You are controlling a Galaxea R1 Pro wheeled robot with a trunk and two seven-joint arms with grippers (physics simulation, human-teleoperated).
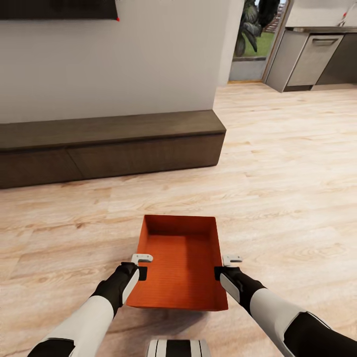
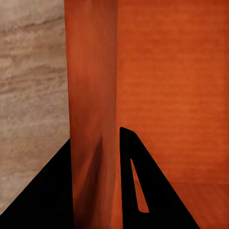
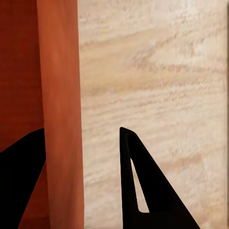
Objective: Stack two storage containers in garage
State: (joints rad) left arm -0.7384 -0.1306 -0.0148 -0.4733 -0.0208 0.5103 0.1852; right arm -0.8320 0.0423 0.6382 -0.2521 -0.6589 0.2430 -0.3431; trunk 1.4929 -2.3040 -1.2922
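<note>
Head view: an orange-red storage container (image 1: 181, 263), open-topped and with nothing inside, lay between the two grippers above the light wood-plank flooring (image 1: 287, 188), its long axis pointing away from the robot toward the dark wood bench (image 1: 111, 146). The bench ran along the foot of the cream wall (image 1: 148, 54) on the far side of the container and well apart from it. Beyond the bench's end, a grey cabinet unit (image 1: 312, 59) and a doorway with green foliage (image 1: 255, 27) stood farther off.

The left gripper (image 1: 142, 266) met the container's left wall near the corner closest to the robot; the right gripper (image 1: 227, 265) met the right wall at the matching spot (the two arms were roughly mirrored about the container).

Left wrist view: the container's wall (image 2: 93, 114) stood between the two dark fingers (image 2: 143, 191), one inside the bin and one outside, and both touched it, so that gripper was closed onto the wall.

Right wrist view: the wall (image 3: 59, 114) lay against the inner finger (image 3: 21, 176), while the outer finger (image 3: 148, 186) stood clear of it with flooring visible in the gap, so the right jaws straddled the wall at a wider setting without pinching it.
</note>
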